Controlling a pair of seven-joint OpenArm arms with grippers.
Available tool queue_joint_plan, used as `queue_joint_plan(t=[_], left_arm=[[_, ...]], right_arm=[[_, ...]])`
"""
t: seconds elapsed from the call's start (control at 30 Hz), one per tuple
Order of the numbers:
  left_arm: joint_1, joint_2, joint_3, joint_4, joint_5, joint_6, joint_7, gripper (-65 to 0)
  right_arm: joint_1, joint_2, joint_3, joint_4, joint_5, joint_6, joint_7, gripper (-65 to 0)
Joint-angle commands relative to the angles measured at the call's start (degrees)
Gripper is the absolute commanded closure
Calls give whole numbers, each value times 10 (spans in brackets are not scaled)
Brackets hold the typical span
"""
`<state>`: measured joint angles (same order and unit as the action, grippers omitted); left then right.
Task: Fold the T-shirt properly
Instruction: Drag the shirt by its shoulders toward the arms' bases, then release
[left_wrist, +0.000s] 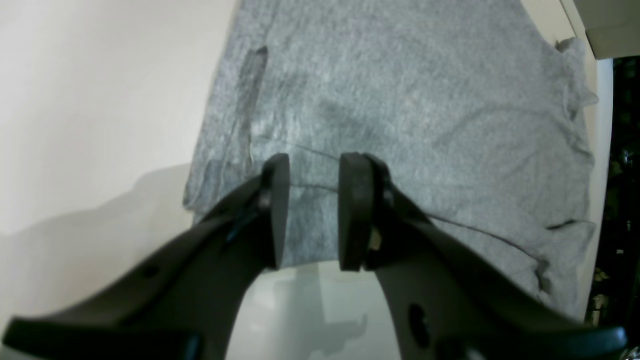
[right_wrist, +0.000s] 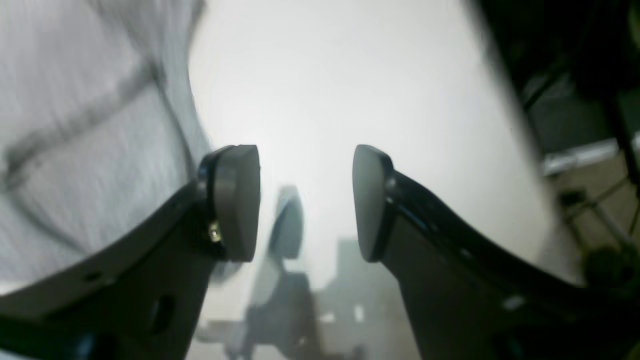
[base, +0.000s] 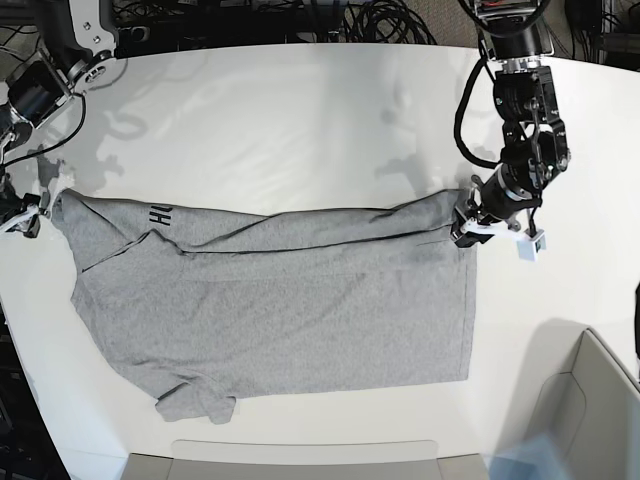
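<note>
The heather-grey T-shirt (base: 280, 310) lies spread across the white table (base: 300, 110). Its far edge is folded over, and dark lettering (base: 160, 215) shows near its left end. My left gripper (base: 468, 228) sits at the shirt's far right corner. In the left wrist view the left gripper (left_wrist: 314, 210) is open over the T-shirt (left_wrist: 410, 100), with a gap between its pads and no cloth pinched. My right gripper (base: 28, 215) is at the shirt's far left corner. In the right wrist view the right gripper (right_wrist: 306, 200) stands partly open over bare table, just right of the T-shirt (right_wrist: 75, 150).
Dark cables (base: 380, 20) run along the table's back edge. A beige box (base: 590, 400) stands at the front right and a grey tray rim (base: 300, 455) lies along the front edge. A white part is fixed to the left gripper.
</note>
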<state>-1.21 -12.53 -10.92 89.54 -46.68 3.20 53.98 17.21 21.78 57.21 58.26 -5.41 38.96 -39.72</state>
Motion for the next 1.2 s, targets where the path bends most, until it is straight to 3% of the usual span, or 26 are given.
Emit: queue_joint_plan(t=[0.0,0.6,1.17], left_arm=[[-7,-6,-1,10,-6,-3,-3,-174],[-7,-6,1,10,-8,-3,-1,-174],[14,-13,16,-17,-4,-3,-26,-199]], right_arm=[[9,13,-1,9,11,10,12,-298],[1,-44,-5,-5,8,10,16,-298],[-5,-27,-6,-21,5,10,16,-298]])
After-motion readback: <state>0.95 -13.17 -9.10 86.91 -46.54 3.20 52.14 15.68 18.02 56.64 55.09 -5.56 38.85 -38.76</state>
